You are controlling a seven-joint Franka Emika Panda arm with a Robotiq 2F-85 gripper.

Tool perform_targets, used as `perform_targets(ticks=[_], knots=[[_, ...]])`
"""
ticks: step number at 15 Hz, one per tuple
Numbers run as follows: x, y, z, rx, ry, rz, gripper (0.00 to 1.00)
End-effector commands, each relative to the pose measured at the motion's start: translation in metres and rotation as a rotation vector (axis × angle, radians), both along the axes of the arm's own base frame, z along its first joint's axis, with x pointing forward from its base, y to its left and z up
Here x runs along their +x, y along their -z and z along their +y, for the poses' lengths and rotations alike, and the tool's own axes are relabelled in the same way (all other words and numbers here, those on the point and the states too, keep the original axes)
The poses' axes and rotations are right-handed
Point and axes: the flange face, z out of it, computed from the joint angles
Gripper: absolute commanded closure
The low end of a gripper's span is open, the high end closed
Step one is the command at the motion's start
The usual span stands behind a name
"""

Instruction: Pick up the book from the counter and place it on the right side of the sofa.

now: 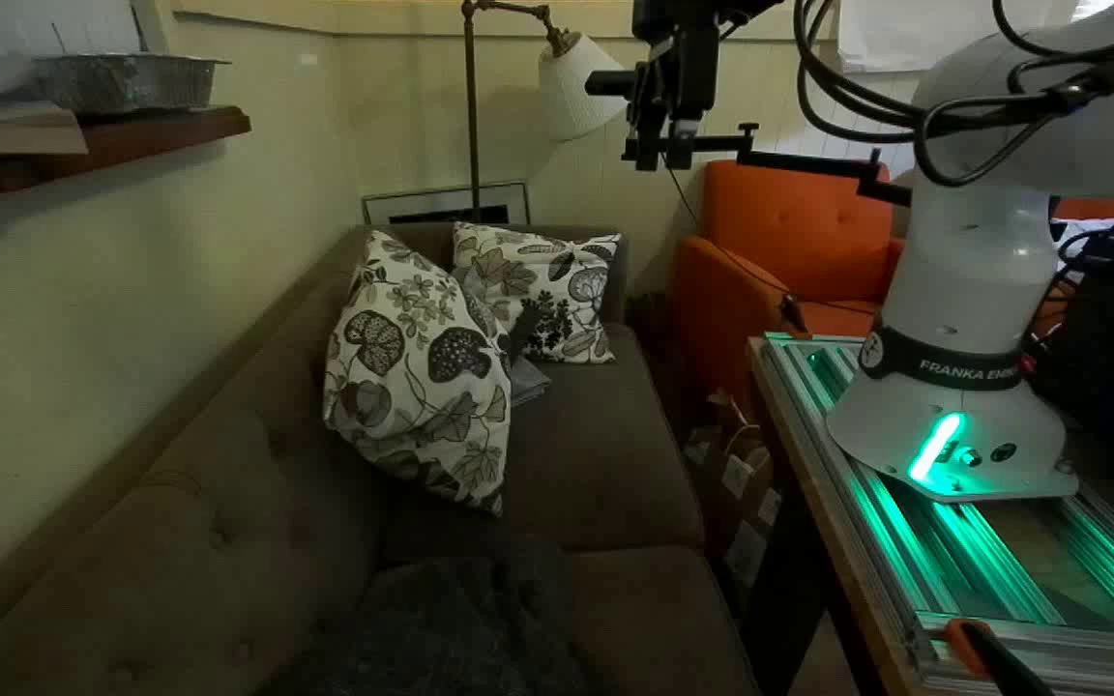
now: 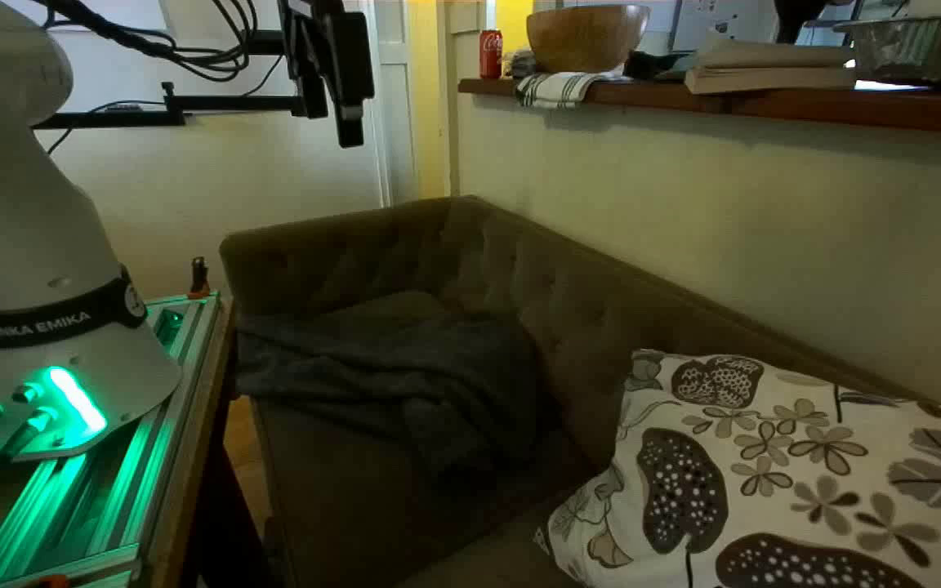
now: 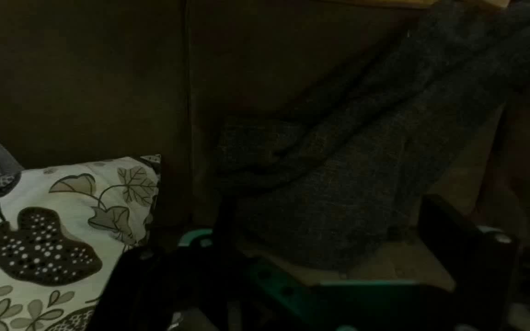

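Tray (image 1: 131, 85) on counter (image 1: 151, 140), contents hidden.

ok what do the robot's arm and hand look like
The smooth, rounded white arm has a black band lettered FRANKA EMIKA around its lower part, and a bright green light strip on its flared white base. Thick black cables loop along its upper part. The angular, two-fingered hand is black too.
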Motion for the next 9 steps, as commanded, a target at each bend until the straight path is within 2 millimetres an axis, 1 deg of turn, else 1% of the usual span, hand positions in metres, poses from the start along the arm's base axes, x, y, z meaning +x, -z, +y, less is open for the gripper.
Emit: perform_targets(ticks=[1,3,6,7,9], knots=[[-0.001,0.004,0.001,0.002,-0.002,0.012,0.0],[-0.002,0.01,0.003,0.003,-0.005,0.027,0.0],[-0.002,0.012,0.003,0.004,-0.005,0.032,0.0],[0.012,0.017,0.004,-0.02,0.047,0.013,0.0],[0.046,0.014,0.005,-0.049,0.163,-0.009,0.0]])
